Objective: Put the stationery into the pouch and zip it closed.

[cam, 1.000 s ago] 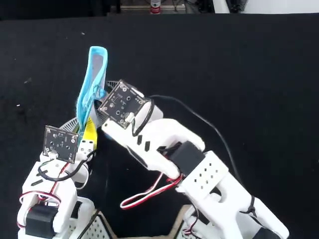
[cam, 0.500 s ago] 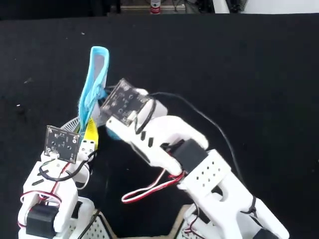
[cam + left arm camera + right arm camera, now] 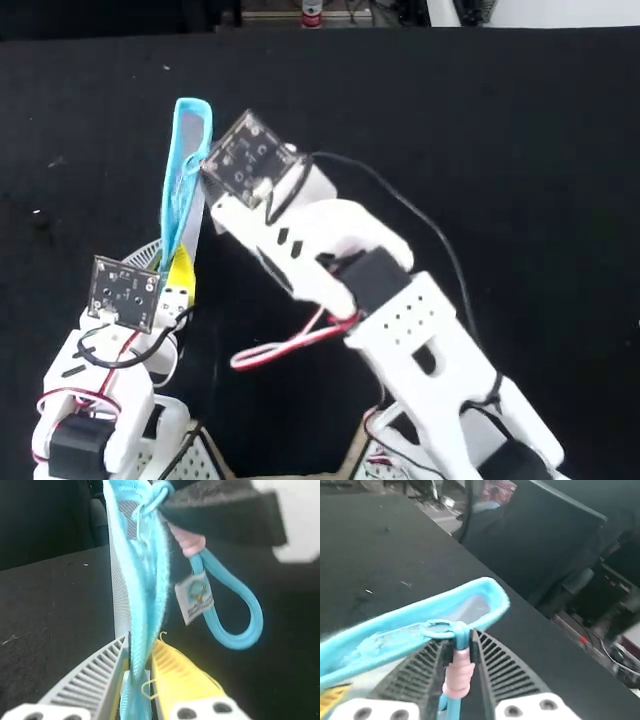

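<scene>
The light blue mesh pouch (image 3: 185, 160) stands on edge, reaching away from the arms. My left gripper (image 3: 178, 278) is shut on its near end, the blue rim (image 3: 142, 580) pinched between a grey finger and a yellow finger (image 3: 182, 680). My right gripper (image 3: 460, 647) is shut on the zipper pull (image 3: 457, 675), a pink tab hanging from a ring on the pouch's rim (image 3: 395, 625). In the left wrist view the pink tab (image 3: 187, 542) carries a blue loop (image 3: 240, 615) and a small label (image 3: 195, 597). The stationery is hidden.
The black table (image 3: 500, 150) lies open to the right and far side. A red and white cable (image 3: 285, 345) loops under the right arm. A small bottle (image 3: 312, 12) stands beyond the far edge.
My right gripper has travelled along the pouch's upper edge toward its far end, taking the zipper pull with it. The left arm has held still; the pouch now stands a little straighter.
</scene>
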Robot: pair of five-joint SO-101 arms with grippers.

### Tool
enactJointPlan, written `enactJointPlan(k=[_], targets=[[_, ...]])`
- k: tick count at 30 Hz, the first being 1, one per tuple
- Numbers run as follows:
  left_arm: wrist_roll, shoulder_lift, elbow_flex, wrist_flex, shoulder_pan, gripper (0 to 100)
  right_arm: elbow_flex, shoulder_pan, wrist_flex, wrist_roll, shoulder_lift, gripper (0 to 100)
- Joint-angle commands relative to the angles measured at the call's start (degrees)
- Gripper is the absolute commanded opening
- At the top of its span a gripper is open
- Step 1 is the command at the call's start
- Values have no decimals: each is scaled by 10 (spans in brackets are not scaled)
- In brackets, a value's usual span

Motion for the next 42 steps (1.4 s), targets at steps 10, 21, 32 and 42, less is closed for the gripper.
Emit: enactJointPlan(k=[10,21,32,42], targets=[[0,3,-15,13,3,30,-165,107,-3,-6,125,11],[0,3,-15,13,3,30,-262,150,2,-7,235,11],[0,3,-16,23,3,30,-259,171,13,-16,225,11],[-2,-10,-15,53,62,30,-205,199,14,-62,204,11]])
